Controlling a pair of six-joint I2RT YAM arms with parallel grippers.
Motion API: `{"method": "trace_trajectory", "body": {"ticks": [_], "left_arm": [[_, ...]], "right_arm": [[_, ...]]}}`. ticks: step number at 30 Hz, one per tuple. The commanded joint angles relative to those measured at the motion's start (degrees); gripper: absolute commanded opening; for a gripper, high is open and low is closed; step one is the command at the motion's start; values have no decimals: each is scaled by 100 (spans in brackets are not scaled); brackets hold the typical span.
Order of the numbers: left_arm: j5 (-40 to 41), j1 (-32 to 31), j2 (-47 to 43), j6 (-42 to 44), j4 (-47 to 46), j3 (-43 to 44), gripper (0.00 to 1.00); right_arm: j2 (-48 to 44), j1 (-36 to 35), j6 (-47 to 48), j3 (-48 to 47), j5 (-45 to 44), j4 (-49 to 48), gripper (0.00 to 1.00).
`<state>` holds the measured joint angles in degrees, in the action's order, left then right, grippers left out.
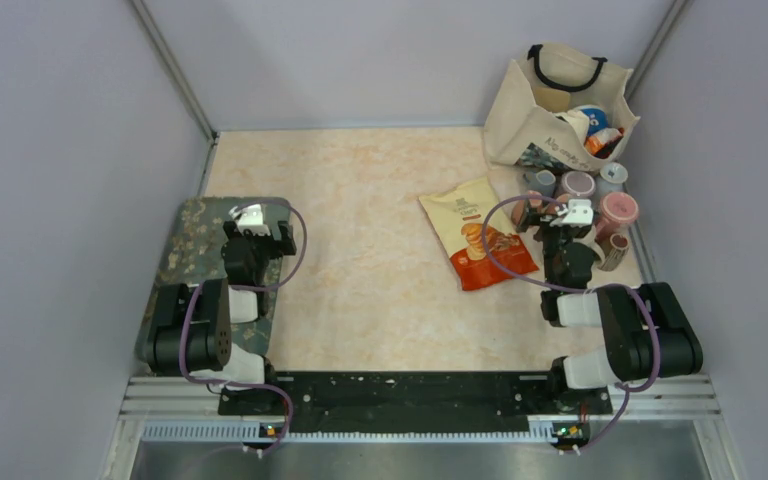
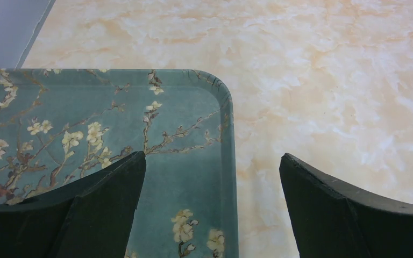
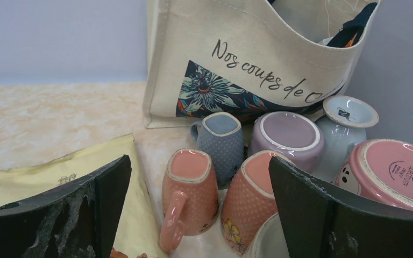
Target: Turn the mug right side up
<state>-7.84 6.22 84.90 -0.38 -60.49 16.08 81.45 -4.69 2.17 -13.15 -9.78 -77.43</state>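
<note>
Several mugs stand upside down in a cluster at the right of the table. In the right wrist view a pink dotted mug (image 3: 189,196) with its handle toward me stands base up, beside a second pink dotted mug (image 3: 250,201), a blue mug (image 3: 221,141), a lilac mug (image 3: 287,137), a pale blue mug (image 3: 346,124) and a big pink mug (image 3: 392,174). My right gripper (image 3: 199,207) is open and empty, just short of the two pink mugs; it shows in the top view (image 1: 565,222). My left gripper (image 2: 211,207) is open and empty over the tray's corner, also in the top view (image 1: 252,222).
A cream tote bag (image 1: 558,105) full of items stands behind the mugs, near the right wall. A yellow and orange snack bag (image 1: 477,240) lies flat left of the mugs. A teal floral tray (image 2: 86,123) lies at the table's left edge.
</note>
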Motion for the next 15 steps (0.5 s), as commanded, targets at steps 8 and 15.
{"method": "trace_trajectory", "body": {"ticks": [8,15], "left_arm": [[37,-18,1,-85,-409,18,99],[-590,-16,-608,132,95,64,99]], "right_arm": [[-89,116,-177,233,-279,973,99],[-1540,109,-444,-793,-196,3843,98]]}}
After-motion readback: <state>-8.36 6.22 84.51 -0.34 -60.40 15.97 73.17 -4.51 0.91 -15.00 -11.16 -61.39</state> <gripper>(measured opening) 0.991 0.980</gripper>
